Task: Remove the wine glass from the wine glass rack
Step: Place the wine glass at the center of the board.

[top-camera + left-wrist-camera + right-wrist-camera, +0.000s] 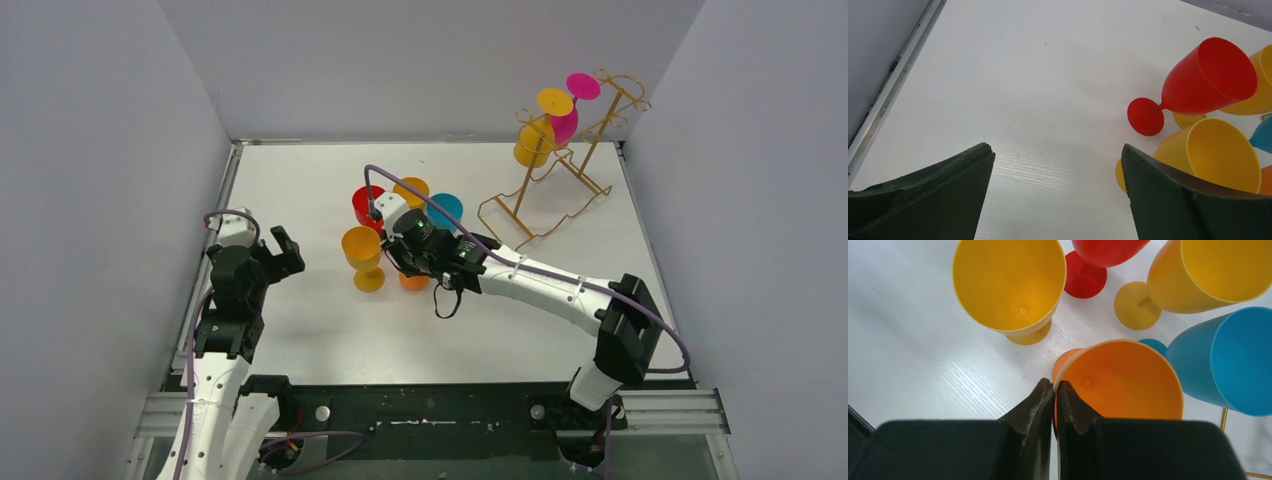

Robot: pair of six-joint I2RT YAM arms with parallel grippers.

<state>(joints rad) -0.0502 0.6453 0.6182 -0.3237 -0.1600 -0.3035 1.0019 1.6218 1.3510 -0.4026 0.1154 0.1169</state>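
Note:
The gold wire wine glass rack [545,200] stands at the back right. A yellow wine glass [533,140] and a magenta wine glass [566,122] hang upside down from its top bar. My right gripper [405,262] is at mid-table, far from the rack, shut on the rim of an orange wine glass [414,281]. In the right wrist view its fingers [1054,386] pinch the wall of that upright orange glass [1128,380], one inside and one outside. My left gripper [285,250] is open and empty over bare table [1057,150].
Upright glasses cluster around the orange one: yellow [362,250], red [367,205], amber [411,190] and blue [445,210]. In the left wrist view the red glass [1208,77] and yellow glass [1210,152] sit to the right. Grey walls enclose the table.

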